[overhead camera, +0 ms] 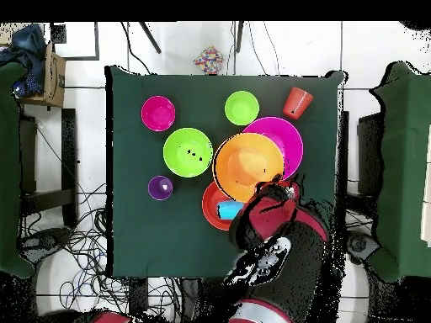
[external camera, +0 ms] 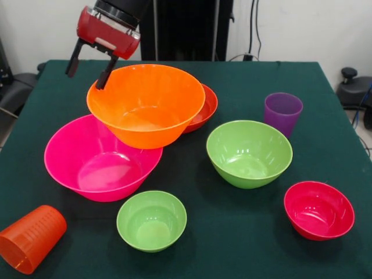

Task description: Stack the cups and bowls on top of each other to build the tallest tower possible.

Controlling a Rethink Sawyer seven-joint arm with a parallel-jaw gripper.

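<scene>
Gripper (external camera: 88, 65): red-bodied, two dark fingers spread apart, holding nothing; one finger hangs outside the far rim of the large orange bowl (external camera: 146, 104), the other right at that rim. A rim pinch looks to be the step in hand, but contact cannot be confirmed.

Large orange bowl: tilted, resting partly on the large pink bowl (external camera: 99, 160) and partly over the shallow red-orange bowl (external camera: 204, 107). No tower stands yet.

Shallow red-orange bowl: mostly hidden behind the orange bowl; the overhead view shows a blue cup (overhead camera: 228, 209) lying in it.

Loose stock on the green table (external camera: 325, 145):
- medium lime green bowl (external camera: 249, 152), centre
- small lime green bowl (external camera: 151, 220), near edge
- small crimson bowl (external camera: 318, 209)
- purple cup (external camera: 282, 112), upright
- orange cup (external camera: 30, 238), on its side at the corner

Handling advice: straddle the rim squarely, one finger inside and one outside, before closing; thin glossy plastic may slip or swing. Lift straight up so neither bowl beneath is dragged. Wide bowls probably belong low, cups last.
</scene>
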